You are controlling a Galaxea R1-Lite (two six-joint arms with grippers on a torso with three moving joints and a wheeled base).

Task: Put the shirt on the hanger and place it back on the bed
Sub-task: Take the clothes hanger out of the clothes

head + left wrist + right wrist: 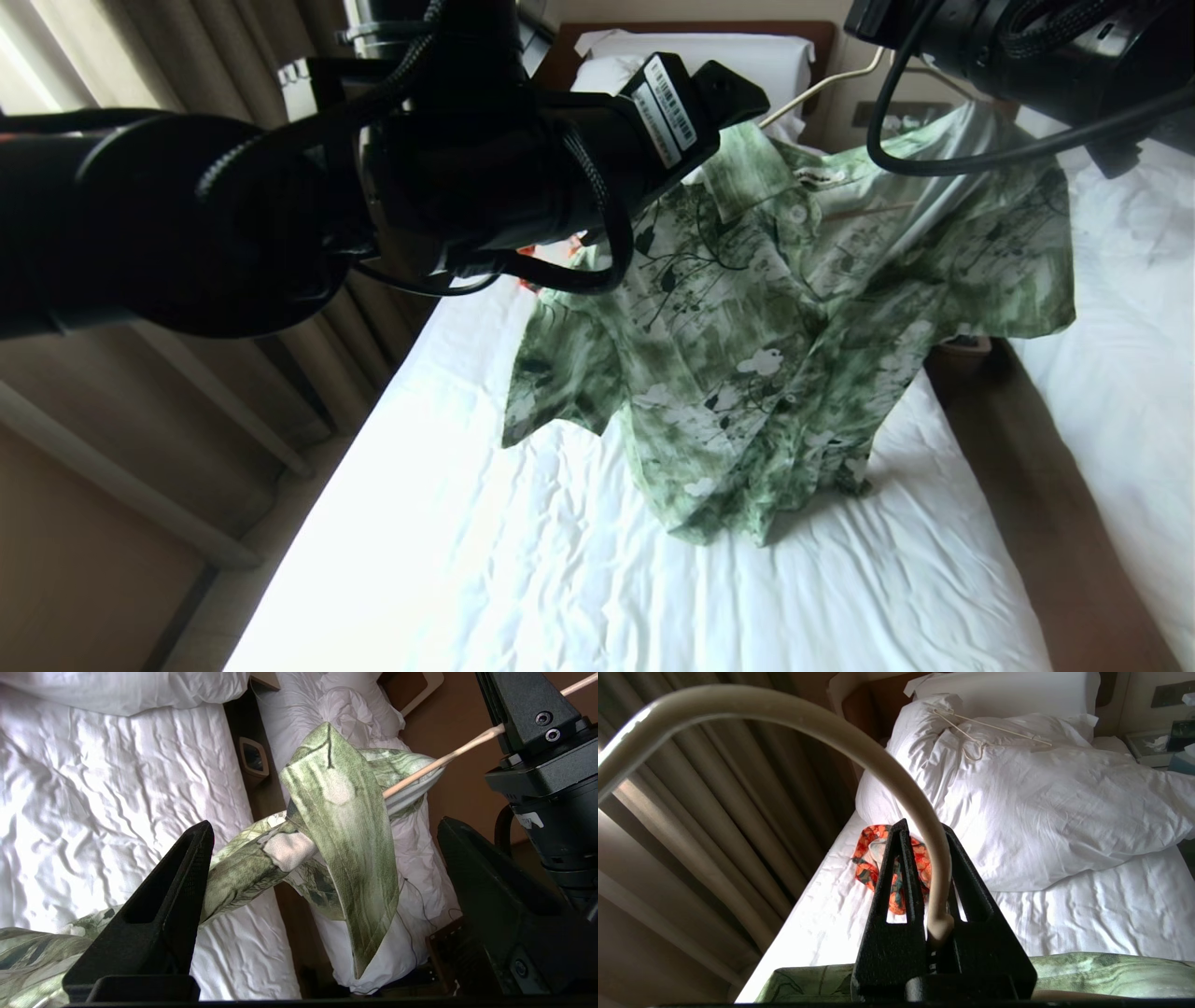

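Fingers [896,891] of the right gripper [924,877] pinch the neck of the cream hanger [859,732] just below its curved hook, keeping the frame aloft so the green floral shirt [747,327] can drape from it above the bed [579,579]. At left, the left gripper [322,882] stands with its fingers [173,891] spread wide and holding nothing, the shirt's collar and shoulder cloth hanging loose in the gap between them, with one hanger arm poking out of the fabric beyond. That wide stance suggests the cloth there is not yet settled on the frame and needs further tugging. The shirt hangs tilted, its far right shoulder high under the right arm, its hem brushing the wrinkled white sheet in the middle of the mattress. Farther off, an orange patterned garment [878,858] lies near the left edge of the bed, beside a bulky duvet [1041,807] on which a second hanger [985,730] rests. Adjusting the shirt on the hanger appears to be what comes next.
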